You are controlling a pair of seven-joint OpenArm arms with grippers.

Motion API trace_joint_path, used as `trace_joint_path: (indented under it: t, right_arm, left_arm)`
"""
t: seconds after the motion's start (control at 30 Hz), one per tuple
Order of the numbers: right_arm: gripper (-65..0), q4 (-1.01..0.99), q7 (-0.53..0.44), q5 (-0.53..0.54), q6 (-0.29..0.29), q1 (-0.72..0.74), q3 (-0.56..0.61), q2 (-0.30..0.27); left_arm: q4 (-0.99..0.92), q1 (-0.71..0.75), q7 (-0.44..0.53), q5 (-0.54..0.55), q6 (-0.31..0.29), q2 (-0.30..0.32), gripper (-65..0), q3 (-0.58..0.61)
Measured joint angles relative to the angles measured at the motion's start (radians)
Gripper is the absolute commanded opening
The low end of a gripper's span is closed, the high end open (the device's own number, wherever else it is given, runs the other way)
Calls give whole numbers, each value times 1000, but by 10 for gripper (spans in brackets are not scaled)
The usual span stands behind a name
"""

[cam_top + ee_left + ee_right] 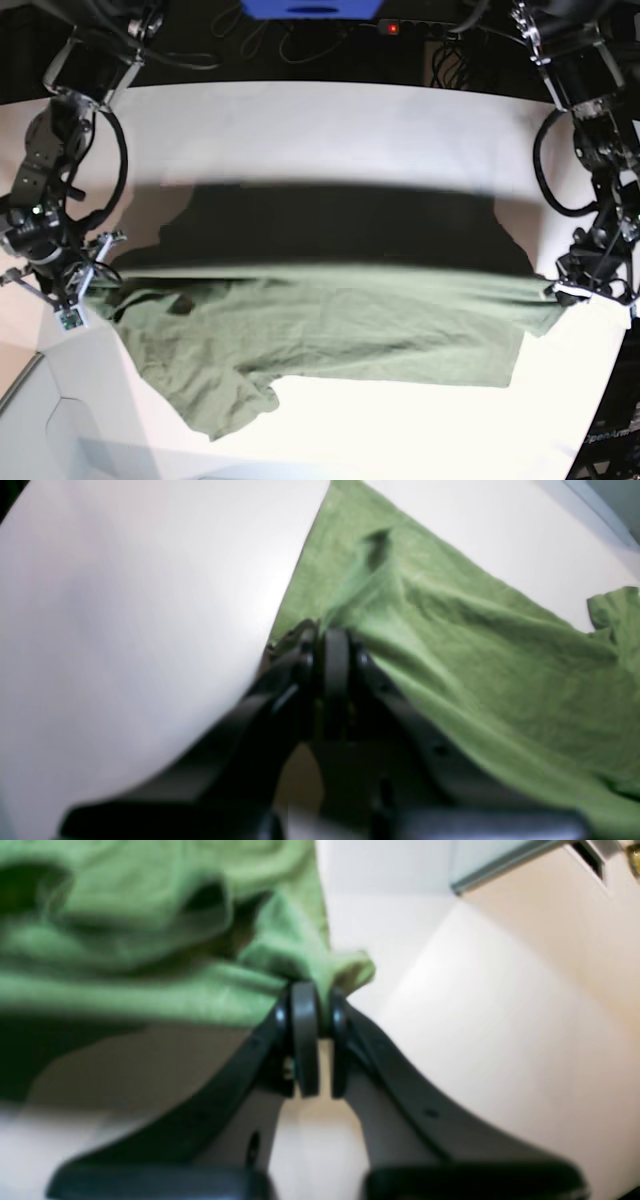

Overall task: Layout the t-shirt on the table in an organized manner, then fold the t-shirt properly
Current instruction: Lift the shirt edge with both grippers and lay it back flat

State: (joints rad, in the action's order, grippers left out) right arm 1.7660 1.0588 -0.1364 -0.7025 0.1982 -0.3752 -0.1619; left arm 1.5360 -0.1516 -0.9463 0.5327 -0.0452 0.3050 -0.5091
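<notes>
The olive-green t-shirt (320, 320) hangs stretched sideways between my two grippers, above the white table (330, 130), and casts a wide dark shadow behind it. Its lower part droops toward the front, with one sleeve lying on the table at the lower left. My right gripper (88, 290) is at the left of the base view. In the right wrist view this gripper (317, 995) is shut on a bunched fold of the t-shirt (150, 940). My left gripper (553, 290) is at the right. In its own view it (332, 635) is shut on the edge of the t-shirt (475, 655), over the table (125, 605).
A blue object (310, 8) and cables lie beyond the table's far edge. The table's curved front-left edge (45, 360) gives way to grey floor. A grey rail (505, 865) runs along a beige wall in the right wrist view.
</notes>
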Motion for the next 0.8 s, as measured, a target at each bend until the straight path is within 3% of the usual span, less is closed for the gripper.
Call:
trace_joint_path:
  t: [0.1, 0.3, 0.8]
  right_arm:
    - [-650, -58, 30, 0, 0, 32, 27, -27]
    - [-650, -58, 33, 4, 0, 18, 24, -35]
    - [-650, 60, 20, 11, 0, -285, 23, -1]
  left_arm:
    - [-18, -13, -47, 9, 0, 11, -650, 0]
    - [-11, -9, -50, 11, 0, 16, -650, 0]
    - [29, 245, -54, 12, -2, 9, -650, -72]
